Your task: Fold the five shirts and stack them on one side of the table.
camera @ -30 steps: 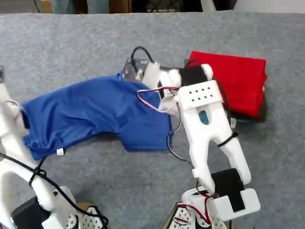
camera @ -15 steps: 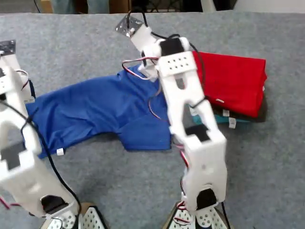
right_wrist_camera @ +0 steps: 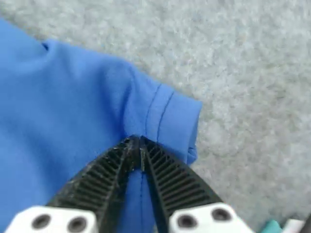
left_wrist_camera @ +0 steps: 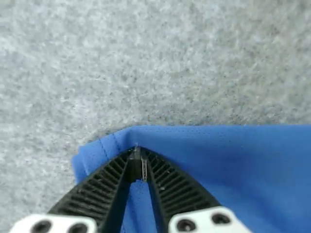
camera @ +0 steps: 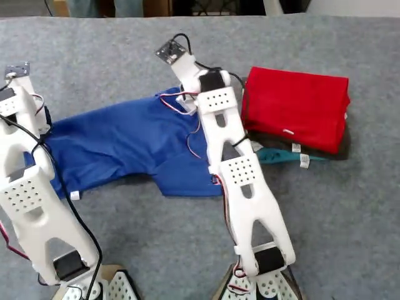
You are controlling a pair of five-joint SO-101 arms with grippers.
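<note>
Within the last second both arms have stretched out across the grey tabletop (camera: pixel 94 56). The left arm (camera: pixel 28 187) has its jaws clenched on one end of the spread blue shirt (camera: pixel 125 147). The right arm (camera: pixel 231 162) has its jaws pinching the collar end near the stack of folded shirts (camera: pixel 297 109). A fold looks ready to begin.

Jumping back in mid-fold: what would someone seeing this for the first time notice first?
The blue shirt, laid out folded in half lengthwise across the middle of the grey table, stands out first, with the left hand shut on one end and the right hand shut on a stitched edge at the other. Next comes the folded red shirt, topping a small stack towards the right side in the high view.
</note>
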